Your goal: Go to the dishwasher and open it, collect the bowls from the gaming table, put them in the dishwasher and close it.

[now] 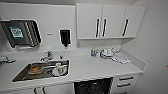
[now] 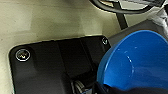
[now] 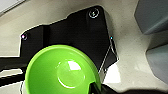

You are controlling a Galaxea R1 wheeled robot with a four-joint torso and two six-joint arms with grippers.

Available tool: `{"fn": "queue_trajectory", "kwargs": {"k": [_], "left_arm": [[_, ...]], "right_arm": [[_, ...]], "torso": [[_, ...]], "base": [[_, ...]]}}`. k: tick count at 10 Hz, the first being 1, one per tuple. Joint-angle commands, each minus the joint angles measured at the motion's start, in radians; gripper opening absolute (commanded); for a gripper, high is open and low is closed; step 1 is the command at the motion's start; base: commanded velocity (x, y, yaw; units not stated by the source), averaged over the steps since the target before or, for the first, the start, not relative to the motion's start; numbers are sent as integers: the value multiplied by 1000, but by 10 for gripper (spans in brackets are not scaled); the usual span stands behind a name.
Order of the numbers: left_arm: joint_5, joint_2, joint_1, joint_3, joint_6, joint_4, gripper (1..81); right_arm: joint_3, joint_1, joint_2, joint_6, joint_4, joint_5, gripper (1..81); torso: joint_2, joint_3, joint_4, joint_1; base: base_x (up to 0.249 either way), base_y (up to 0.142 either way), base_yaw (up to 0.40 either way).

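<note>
Item: one bright green bowl [image 3: 62, 72], round, shallow, glossy inside with a pale highlight at its centre, seen from above. A dark part [image 3: 96, 88] overlaps its rim at about 5 o'clock. Beneath lies pale speckled floor [image 3: 125, 50].

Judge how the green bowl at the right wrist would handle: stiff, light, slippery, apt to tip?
The green bowl looks like a rigid moulded shell, so probably stiff. It seems thin-walled and empty, so likely light for its size. Its inside throws a bright glare, suggesting a smooth, somewhat slippery surface. With a round, deep form it could rock or tip if pushed at the rim.
</note>
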Motion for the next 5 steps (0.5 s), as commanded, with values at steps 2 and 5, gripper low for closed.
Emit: {"fn": "queue_trajectory", "kwargs": {"k": [2, 5], "left_arm": [[-3, -53, -52, 72, -5, 0, 10], [-3, -136, -81, 195, -6, 0, 10]], "right_arm": [[4, 42, -24, 7, -5, -41, 10], [7, 42, -22, 7, -6, -41, 10]], "torso": [[0, 0, 0, 0], [0, -71, 0, 0]], "base": [[0, 0, 0], [0, 0, 0]]}}
